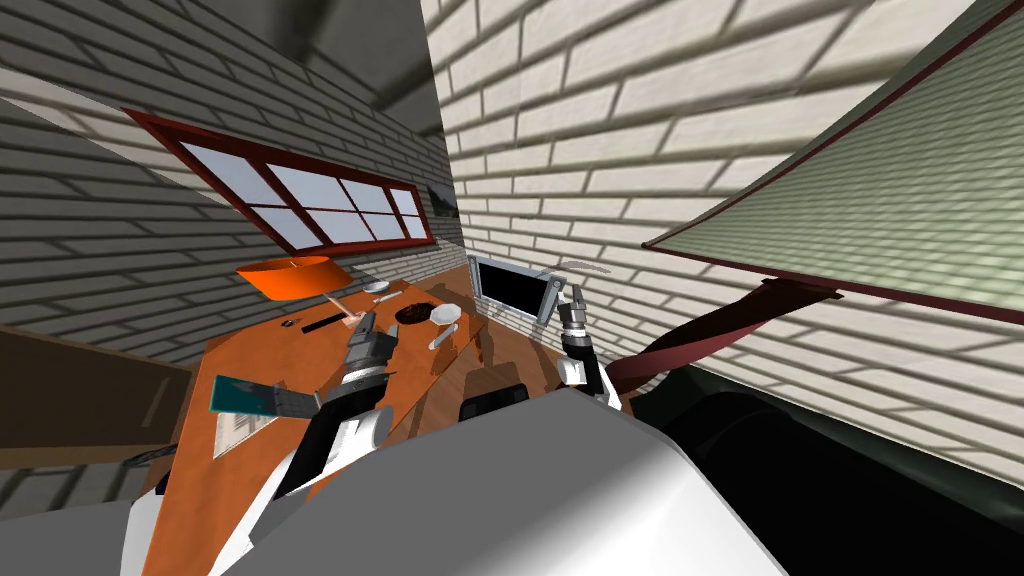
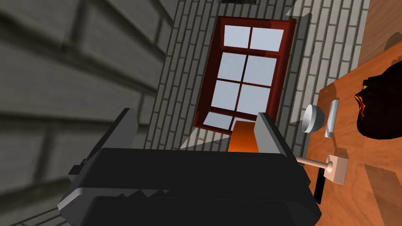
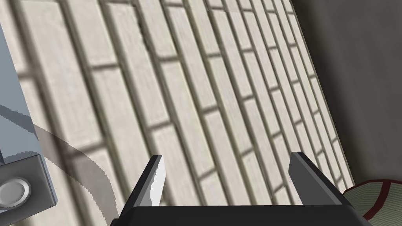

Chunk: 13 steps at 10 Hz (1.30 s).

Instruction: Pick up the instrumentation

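Observation:
An orange desk [image 1: 240, 440] runs along the window wall. Small items lie on it: a thin black bar [image 1: 322, 324] [image 2: 320, 186], a grey dome [image 1: 378, 287] [image 2: 313, 118] with a white bar [image 2: 332, 117] beside it, and a white rounded piece [image 1: 445, 315]. I cannot tell which is the instrumentation. My left gripper [image 1: 368, 332] [image 2: 198, 129] hovers open over the desk near the lamp base [image 2: 337, 168], holding nothing. My right gripper [image 1: 572, 298] [image 3: 231, 178] is raised and open, facing the brick wall beside a grey-framed screen [image 1: 510, 288].
An orange lamp shade [image 1: 295, 275] stands over the desk's far left. A dark lumpy object [image 1: 415, 313] [image 2: 380, 106] lies mid-desk. A laptop with a teal screen [image 1: 245, 395] rests near the front edge. A green lampshade on a dark red stand is at right.

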### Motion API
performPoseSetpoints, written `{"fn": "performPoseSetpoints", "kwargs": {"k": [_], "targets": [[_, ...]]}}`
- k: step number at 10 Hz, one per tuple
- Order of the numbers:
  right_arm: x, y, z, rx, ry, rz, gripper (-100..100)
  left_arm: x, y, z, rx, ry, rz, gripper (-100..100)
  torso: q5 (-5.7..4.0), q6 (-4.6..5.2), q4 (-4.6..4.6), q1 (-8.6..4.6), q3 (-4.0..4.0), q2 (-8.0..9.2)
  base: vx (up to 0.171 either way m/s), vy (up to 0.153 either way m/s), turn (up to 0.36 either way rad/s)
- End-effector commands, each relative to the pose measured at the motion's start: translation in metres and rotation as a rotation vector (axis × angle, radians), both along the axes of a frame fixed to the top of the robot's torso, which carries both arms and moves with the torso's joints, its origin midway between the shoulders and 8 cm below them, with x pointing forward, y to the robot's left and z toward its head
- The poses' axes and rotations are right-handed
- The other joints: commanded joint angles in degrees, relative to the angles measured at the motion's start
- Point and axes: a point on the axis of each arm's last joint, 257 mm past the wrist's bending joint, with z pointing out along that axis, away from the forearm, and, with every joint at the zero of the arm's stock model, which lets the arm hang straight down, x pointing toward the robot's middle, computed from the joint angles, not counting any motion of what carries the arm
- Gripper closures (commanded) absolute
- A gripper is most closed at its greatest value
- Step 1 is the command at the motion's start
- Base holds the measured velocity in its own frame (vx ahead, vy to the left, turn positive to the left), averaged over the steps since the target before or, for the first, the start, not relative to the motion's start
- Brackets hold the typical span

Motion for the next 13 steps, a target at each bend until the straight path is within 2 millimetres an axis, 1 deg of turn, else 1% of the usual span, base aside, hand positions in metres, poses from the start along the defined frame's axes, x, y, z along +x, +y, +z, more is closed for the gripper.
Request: {"fn": "performPoseSetpoints", "kwargs": {"k": [1, 2, 3, 4, 6, 7, 8, 9, 10, 11, 12, 13], "targets": [[0.0, 0.0, 0.0, 0.0, 0.0, 0.0, 0, 0.001, 0.02, -0.023, 0.001, 0.071, 0.031, -100, 0.0, 0.0, 0.0, 0.0, 0.0, 0.0, 0.002, 0.001, -0.094], [0.0, 0.0, 0.0, 0.0, 0.0, 0.0, 0, 0.001, 0.02, -0.023, 0.001, 0.071, 0.031, -100, 0.0, 0.01, 0.0, -0.01, -0.01, -0.02, 0.003, 0.003, -0.046], [0.0, 0.0, 0.0, 0.0, 0.0, 0.0, 0, 0.001, 0.039, -0.042, 0.0, 0.136, 0.061, -100, 0.0, 0.0, -0.01, 0.0, -0.02, -0.03, 0.009, -0.001, -0.09], [0.0, 0.0, 0.0, 0.0, 0.0, 0.0, 0, -0.002, 0.059, -0.056, 0.001, 0.182, 0.093, -100, 0.0, 0.01, -0.01, 0.01, -0.03, -0.05, 0.022, -0.002, -0.166], [0.0, 0.0, 0.0, 0.0, 0.0, 0.0, 0, -0.002, 0.06, -0.061, -0.004, 0.202, 0.095, -100, -0.01, 0.0, -0.02, -0.01, -0.05, -0.09, 0.014, 0.0, -0.035], [0.0, 0.0, 0.0, 0.0, 0.0, 0.0, 0, -0.007, 0.082, -0.078, -0.008, 0.258, 0.131, -100, -0.01, -0.01, -0.01, -0.02, -0.04, -0.07, 0.018, -0.012, -0.105], [0.0, 0.0, 0.0, 0.0, 0.0, 0.0, 0, -0.007, 0.082, -0.081, -0.011, 0.27, 0.132, -100, -0.01, 0.02, -0.02, -0.03, -0.05, -0.1, 0.02, -0.006, -0.068], [0.0, 0.0, 0.0, 0.0, 0.0, 0.0, 0, -0.013, 0.104, -0.094, -0.016, 0.315, 0.169, -100, -0.01, 0.0, -0.02, -0.04, -0.06, -0.1, 0.029, -0.01, -0.108], [0.0, 0.0, 0.0, 0.0, 0.0, 0.0, 0, -0.013, 0.105, -0.101, -0.023, 0.339, 0.171, -100, -0.02, 0.01, -0.02, -0.05, -0.07, -0.13, 0.029, -0.006, -0.065], [0.0, 0.0, 0.0, 0.0, 0.0, 0.0, 0, -0.022, 0.129, -0.117, -0.033, 0.392, 0.212, -100, -0.02, 0.0, -0.03, -0.04, -0.08, -0.13, 0.04, -0.012, -0.128], [0.0, 0.0, 0.0, 0.0, 0.0, 0.0, 0, -0.023, 0.129, -0.121, -0.038, 0.409, 0.213, -100, -0.01, 0.01, -0.03, -0.04, -0.1, -0.17, 0.037, -0.011, -0.058], [0.0, 0.0, 0.0, 0.0, 0.0, 0.0, 0, -0.034, 0.153, -0.136, -0.051, 0.458, 0.256, -100, -0.01, -0.01, -0.04, -0.06, -0.1, -0.17, 0.052, -0.02, -0.123]]}}
